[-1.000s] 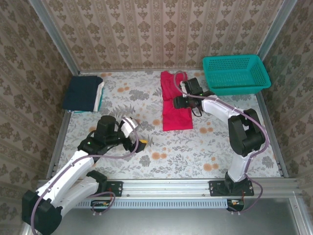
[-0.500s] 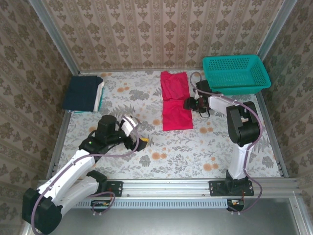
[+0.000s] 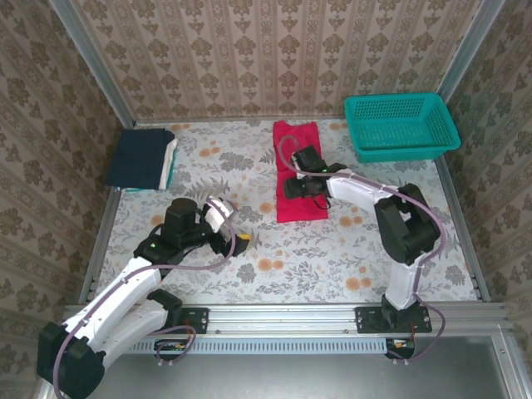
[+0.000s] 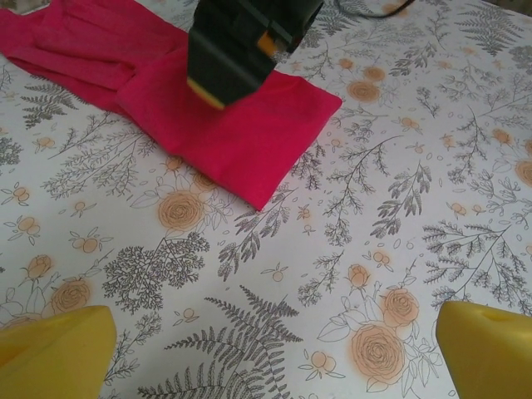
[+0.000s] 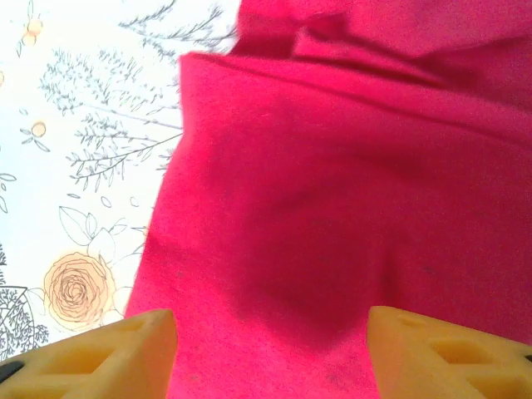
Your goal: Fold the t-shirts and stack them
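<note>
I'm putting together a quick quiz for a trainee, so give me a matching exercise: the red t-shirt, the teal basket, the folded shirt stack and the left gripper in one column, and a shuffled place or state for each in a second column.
1. red t-shirt
2. teal mesh basket
3. folded t-shirt stack, navy on top
4. left gripper

A. far right corner of the floral table
B. open, over bare table
C. far left corner of the table
D. middle of the table, beneath the right gripper

Pairs: 1-D, 2-A, 3-C, 4-B
</note>
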You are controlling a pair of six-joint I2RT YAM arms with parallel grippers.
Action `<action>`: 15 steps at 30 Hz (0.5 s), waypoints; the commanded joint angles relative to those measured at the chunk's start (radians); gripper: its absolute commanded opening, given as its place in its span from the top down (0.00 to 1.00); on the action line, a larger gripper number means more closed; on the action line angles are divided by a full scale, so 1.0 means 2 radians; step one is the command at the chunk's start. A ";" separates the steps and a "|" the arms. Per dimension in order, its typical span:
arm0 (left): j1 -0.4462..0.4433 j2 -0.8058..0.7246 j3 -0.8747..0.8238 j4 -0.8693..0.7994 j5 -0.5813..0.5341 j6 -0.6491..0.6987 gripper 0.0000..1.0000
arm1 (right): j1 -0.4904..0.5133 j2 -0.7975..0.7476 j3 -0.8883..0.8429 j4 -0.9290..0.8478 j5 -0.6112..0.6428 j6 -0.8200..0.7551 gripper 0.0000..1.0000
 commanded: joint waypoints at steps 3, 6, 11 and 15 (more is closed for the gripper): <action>-0.003 -0.014 -0.007 0.006 -0.007 -0.013 0.00 | 0.013 0.053 0.011 -0.047 0.056 0.044 0.40; -0.003 -0.024 -0.014 0.006 -0.009 -0.016 0.00 | 0.025 0.039 -0.033 -0.028 0.052 0.069 0.42; -0.003 -0.035 -0.017 0.006 -0.011 -0.011 0.00 | 0.055 -0.005 -0.120 -0.014 0.055 0.111 0.43; -0.003 -0.030 -0.017 0.010 -0.007 -0.009 0.00 | 0.089 -0.049 -0.181 0.000 0.047 0.156 0.43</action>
